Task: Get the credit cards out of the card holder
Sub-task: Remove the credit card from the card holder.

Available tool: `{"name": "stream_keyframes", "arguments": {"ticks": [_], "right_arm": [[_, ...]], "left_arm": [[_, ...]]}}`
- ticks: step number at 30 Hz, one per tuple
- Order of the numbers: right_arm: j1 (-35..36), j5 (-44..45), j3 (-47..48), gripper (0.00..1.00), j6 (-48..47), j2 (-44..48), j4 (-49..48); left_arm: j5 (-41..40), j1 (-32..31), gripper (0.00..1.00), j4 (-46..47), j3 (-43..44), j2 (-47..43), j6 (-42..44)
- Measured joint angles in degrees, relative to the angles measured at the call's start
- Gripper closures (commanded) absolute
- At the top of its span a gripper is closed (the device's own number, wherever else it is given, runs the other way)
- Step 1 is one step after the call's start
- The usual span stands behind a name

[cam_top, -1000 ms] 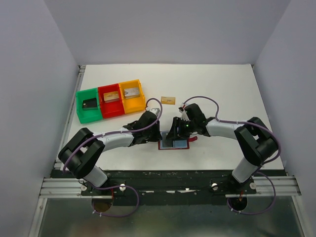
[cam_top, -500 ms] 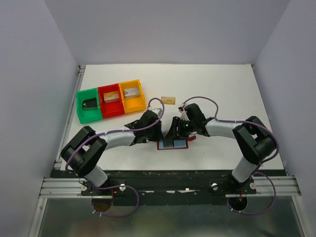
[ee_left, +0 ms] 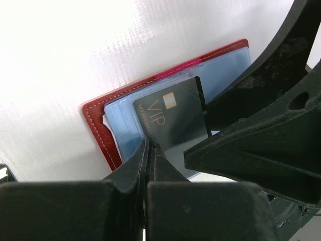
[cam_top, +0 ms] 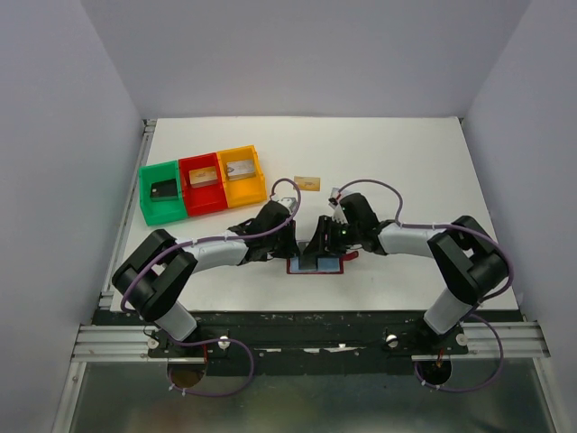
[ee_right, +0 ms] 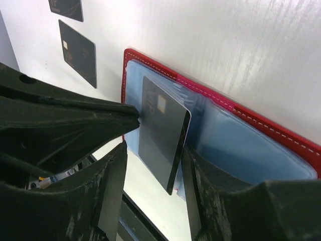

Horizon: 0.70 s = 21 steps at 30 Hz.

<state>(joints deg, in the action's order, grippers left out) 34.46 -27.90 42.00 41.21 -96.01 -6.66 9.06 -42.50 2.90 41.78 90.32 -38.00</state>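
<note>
The maroon card holder [cam_top: 325, 265] lies open on the table at the near middle, its light blue pockets up [ee_left: 123, 125] [ee_right: 251, 145]. My left gripper [cam_top: 293, 250] [ee_left: 150, 146] is shut, its tips on the holder at the side edge of a black VIP credit card [ee_left: 173, 118] [ee_right: 163, 130], which stands tilted part way out of a pocket. My right gripper [cam_top: 316, 252] [ee_right: 153, 196] is open, its jaws on either side of that card, one finger [ee_right: 210, 201] pressing on the blue pocket. Left fingertips [ee_right: 125, 113] show in the right wrist view.
A gold card [cam_top: 307, 183] lies on the table behind the grippers. Green [cam_top: 149, 207], red [cam_top: 214, 200] and yellow [cam_top: 258, 183] trays stand at the back left, each with a card inside. Two black cards [ee_right: 77, 52] [ee_right: 66, 7] lie flat on the table beyond the holder.
Both grippers have stayed over the card holder. The left wrist has edged a little to the right, closer to the right gripper.
</note>
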Motion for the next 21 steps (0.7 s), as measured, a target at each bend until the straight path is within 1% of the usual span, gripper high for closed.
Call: {"name": "stream_keyframes", "arguments": {"ticks": [6, 21], "right_arm": [[0.0, -0.04, -1.99, 0.48, 0.39, 1.18, -1.62], [-0.2, -0.26, -4.92, 0.46, 1.51, 4.28, -5.44]], "left_arm": [[-0.39, 0.0, 1.0, -0.5, 0.11, 0.0, -0.2], [-1.11, 0.0, 1.0, -1.95, 0.79, 0.02, -0.44]]}}
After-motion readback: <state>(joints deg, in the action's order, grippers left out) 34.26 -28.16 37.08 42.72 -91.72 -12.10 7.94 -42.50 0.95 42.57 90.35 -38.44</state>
